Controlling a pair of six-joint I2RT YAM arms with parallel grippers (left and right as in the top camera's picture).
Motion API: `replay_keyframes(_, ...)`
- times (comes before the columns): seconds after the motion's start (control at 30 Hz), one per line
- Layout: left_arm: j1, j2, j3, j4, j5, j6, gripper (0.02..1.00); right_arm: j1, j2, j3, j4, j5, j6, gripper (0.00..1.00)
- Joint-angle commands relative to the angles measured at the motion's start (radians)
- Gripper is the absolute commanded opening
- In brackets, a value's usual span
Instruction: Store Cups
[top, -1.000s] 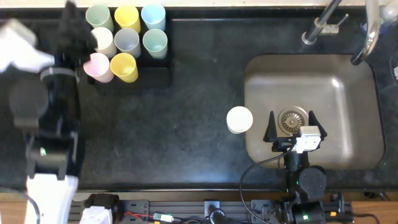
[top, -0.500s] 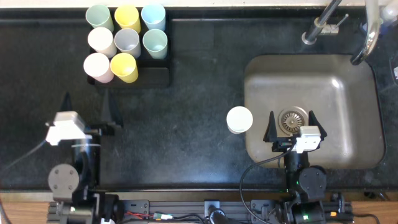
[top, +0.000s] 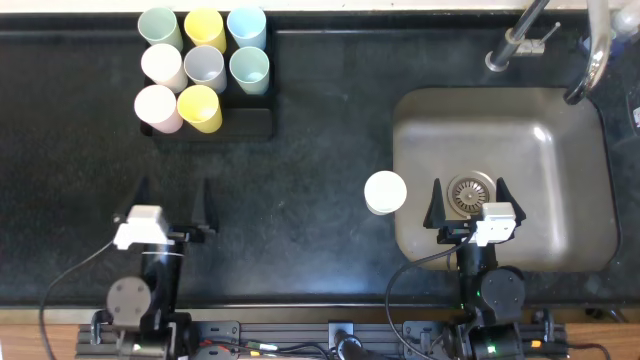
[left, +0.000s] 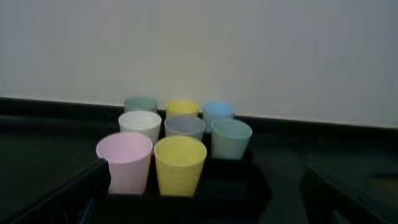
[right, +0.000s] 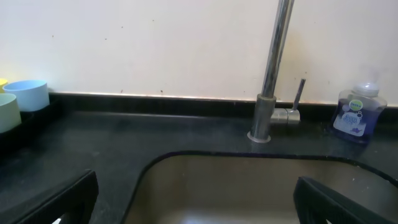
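A black tray (top: 251, 119) at the counter's back left holds several pastel cups in three rows, among them a pink cup (top: 158, 107) and a yellow cup (top: 199, 108) in the front row; the slot beside them is bare. One white cup (top: 385, 192) stands alone on the counter by the sink's left rim. My left gripper (top: 172, 196) is open and holds nothing, low near the counter's front and well short of the tray; its wrist view looks at the pink cup (left: 126, 162) and its neighbours. My right gripper (top: 469, 198) is open over the sink, to the right of the white cup.
A steel sink (top: 545, 150) with a drain (top: 470, 190) takes up the right side, with a faucet (top: 515, 40) behind it and a soap bottle (right: 356, 115) at the far right. Dark counter (top: 320, 150) lies between tray and sink.
My left arm has drawn back from the tray's front row to the counter's front, and its gripper is open with nothing in it. The right arm and white cup have not moved.
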Motion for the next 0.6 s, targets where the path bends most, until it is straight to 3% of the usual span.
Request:
replay_keyframes(0.03,-0.004,-0.013,-0.001,-0.060,0.027,0.021,1.000,-0.004,-0.008,-0.013,0.007,-0.006,0.000,0.996)
replay_keyframes(0.17,-0.004,-0.013,-0.001,-0.176,0.042,0.020,1.000,-0.004,-0.008,-0.013,0.007,-0.006,0.000,0.998)
replay_keyframes(0.6,-0.004,-0.012,-0.001,-0.171,0.042,0.021,1.000,-0.004,-0.008,-0.013,0.007,-0.006,0.000,0.998)
